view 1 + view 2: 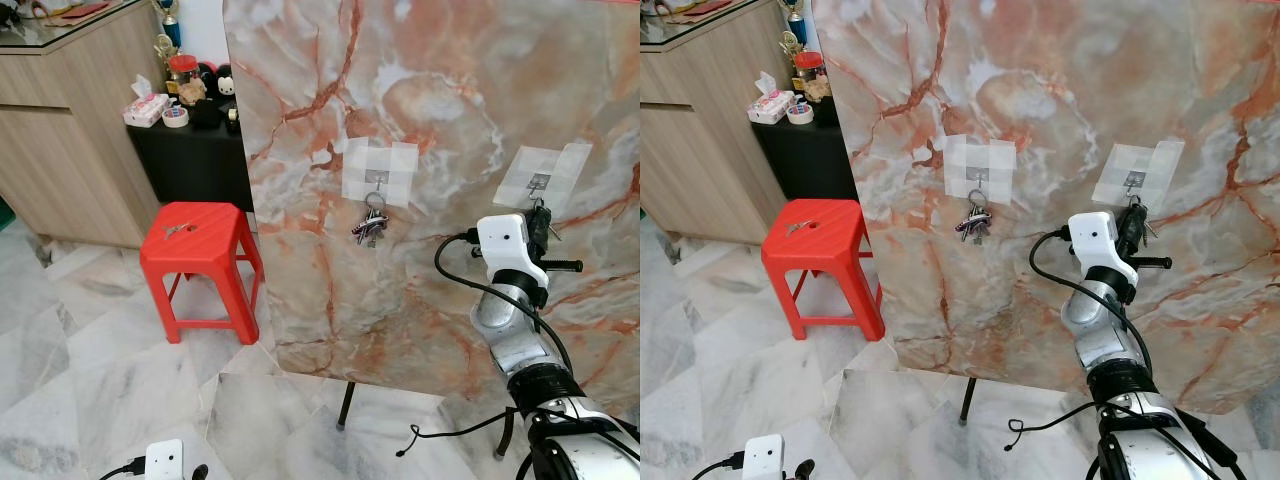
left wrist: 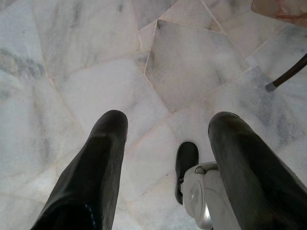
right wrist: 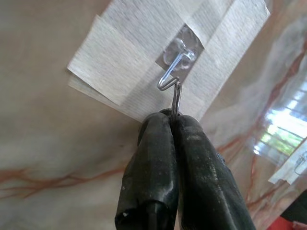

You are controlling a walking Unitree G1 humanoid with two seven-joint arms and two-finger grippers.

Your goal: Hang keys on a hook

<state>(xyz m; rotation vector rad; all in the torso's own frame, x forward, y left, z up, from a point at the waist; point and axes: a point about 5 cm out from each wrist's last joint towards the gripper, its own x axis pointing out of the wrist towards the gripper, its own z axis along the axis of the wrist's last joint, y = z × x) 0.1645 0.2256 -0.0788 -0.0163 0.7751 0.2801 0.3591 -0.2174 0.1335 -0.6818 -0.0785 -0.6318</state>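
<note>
A marble-patterned board (image 1: 440,100) stands upright on the floor (image 1: 90,380). Two taped hooks sit on it; keys (image 1: 370,228) hang from the hook (image 1: 375,180) nearer the red stool (image 1: 197,262).

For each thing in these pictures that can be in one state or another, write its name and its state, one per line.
Right gripper: fingers shut on a key ring.
Key ring: looped on the right hook, pinched by the fingers.
Right hook: taped to the marble board, carrying the ring.
Left hook: taped on, occupied.
Key bunch: hanging free from the left hook.
Left gripper: open, over the floor.
Red stool: upright.
</note>
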